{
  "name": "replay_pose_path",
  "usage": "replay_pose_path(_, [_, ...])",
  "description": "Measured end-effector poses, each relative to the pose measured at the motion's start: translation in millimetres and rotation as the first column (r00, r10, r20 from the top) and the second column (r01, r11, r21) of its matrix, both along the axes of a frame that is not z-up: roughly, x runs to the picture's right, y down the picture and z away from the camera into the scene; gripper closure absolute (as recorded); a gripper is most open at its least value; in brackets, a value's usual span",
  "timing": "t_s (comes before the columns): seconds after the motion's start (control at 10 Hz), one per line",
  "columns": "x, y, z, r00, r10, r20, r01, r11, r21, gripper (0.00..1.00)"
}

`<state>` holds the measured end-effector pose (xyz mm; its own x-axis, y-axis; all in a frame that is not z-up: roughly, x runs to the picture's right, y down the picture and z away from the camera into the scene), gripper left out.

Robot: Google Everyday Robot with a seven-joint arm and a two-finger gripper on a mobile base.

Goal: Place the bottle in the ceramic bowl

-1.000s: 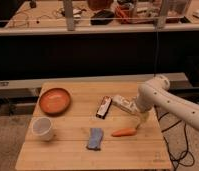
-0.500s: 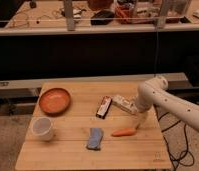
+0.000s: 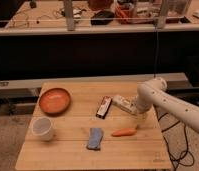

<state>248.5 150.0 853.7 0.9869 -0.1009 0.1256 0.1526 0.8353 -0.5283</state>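
The white bottle (image 3: pixel 122 103) lies on the wooden table (image 3: pixel 68 150), right of centre, partly behind my arm. The orange-red ceramic bowl (image 3: pixel 54 100) sits at the table's left, far from the bottle. My gripper (image 3: pixel 140 119) hangs from the white arm at the table's right side, just right of the bottle and above the carrot's right end. Nothing shows in it.
A dark bar with a red stripe (image 3: pixel 104 107) lies just left of the bottle. An orange carrot (image 3: pixel 124 132) lies below the gripper. A blue cloth-like item (image 3: pixel 95 138) lies front centre. A white cup (image 3: pixel 43 128) stands front left. A cable hangs off the right edge.
The arm and gripper have shifted only slightly near the bottle. The objects on the table have not moved.
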Motion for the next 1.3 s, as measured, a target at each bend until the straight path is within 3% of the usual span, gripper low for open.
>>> replay_pose_path(0.5, [5, 6, 8.3, 0.999, 0.040, -0.022, -0.040, 0.9989, -0.024, 0.21])
replay_pose_path(0.8, [7, 8, 9.2, 0.998, 0.048, -0.029, -0.049, 0.9983, -0.033, 0.26])
replay_pose_path(1.0, [10, 9, 9.0, 0.998, 0.052, -0.034, -0.054, 0.9979, -0.038, 0.36])
replay_pose_path(1.3, [18, 16, 8.7, 0.996, 0.069, -0.050, -0.072, 0.9961, -0.052, 0.66])
